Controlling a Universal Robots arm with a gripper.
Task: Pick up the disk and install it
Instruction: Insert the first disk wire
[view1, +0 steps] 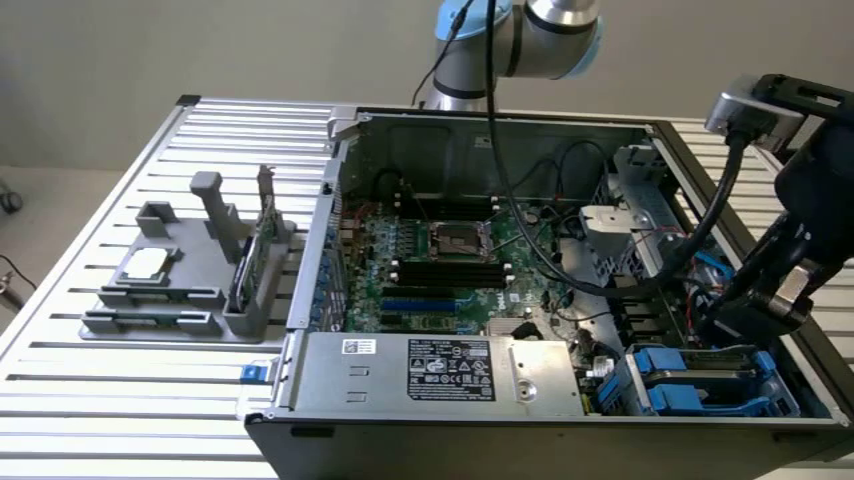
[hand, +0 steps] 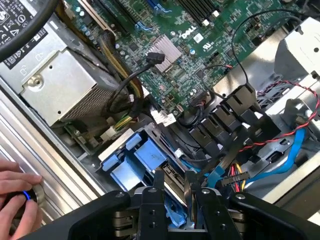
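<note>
Black gripper (hand: 175, 178) fingers part open, empty, just over blue drive bay (hand: 134, 161).

From where I stand, the arm (view1: 523, 28) rises from its blue-capped silver joints at the back. It comes in again high on the exterior view's right, where its dark wrist (view1: 817, 170) slants down and inward. The gripper (view1: 734, 316) hangs at the end of it, low on that same side and pointed downward with a slight tilt. From the wrist camera, the gripper (hand: 175, 179) shows two black fingers (hand: 159, 181) side by side and parallel. The jaws are drawn in to a narrow gap. What I take to be the disk (hand: 175, 197), a thin grey slab with a blue edge, stands on edge in the drive bay beneath them.
</note>
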